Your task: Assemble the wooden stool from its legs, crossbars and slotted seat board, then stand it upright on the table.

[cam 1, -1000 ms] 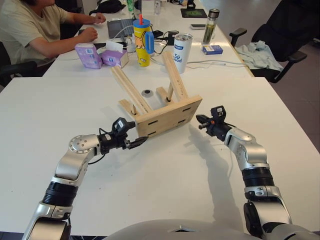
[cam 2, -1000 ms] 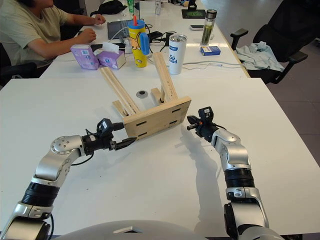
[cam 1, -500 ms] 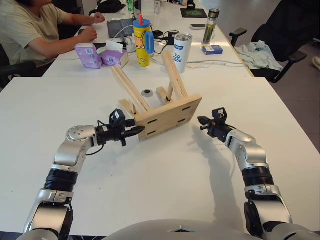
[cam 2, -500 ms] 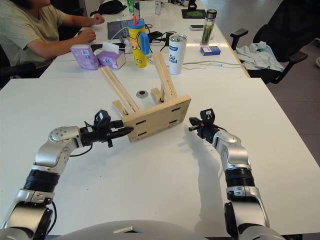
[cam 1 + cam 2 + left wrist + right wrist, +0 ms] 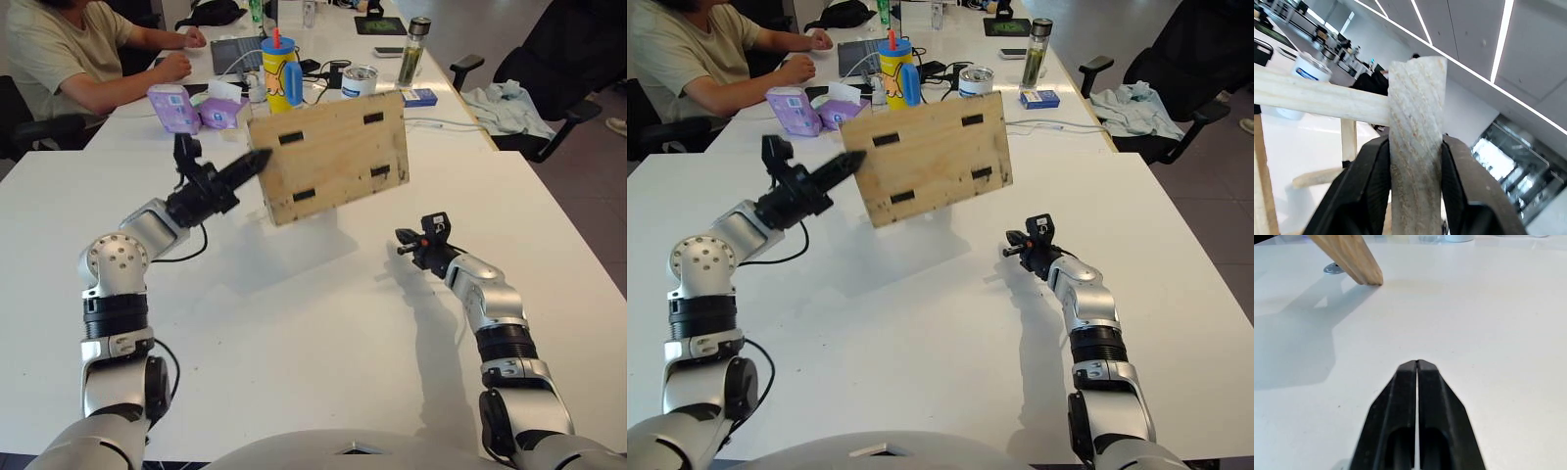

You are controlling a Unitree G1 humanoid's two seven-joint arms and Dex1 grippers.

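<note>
Over the table's [image 5: 294,343] far middle, seat board [image 5: 333,155] is held up facing me, tilted, legs pointing away. One leg foot [image 5: 1359,269] looks to rest by a small metal disc [image 5: 1332,268]. L gripper [image 5: 250,164] clamps board's left edge. R gripper [image 5: 404,240] is closed, empty, low, right of board. Legs need swinging down, I reckon; tumbler [image 5: 360,78] sits close behind.

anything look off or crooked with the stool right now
Yes: the stool is tipped hard over, seat board facing the camera, held at its edge by the left pincer; it isn't standing upright. One leg tip seems to rest on the table.
</note>
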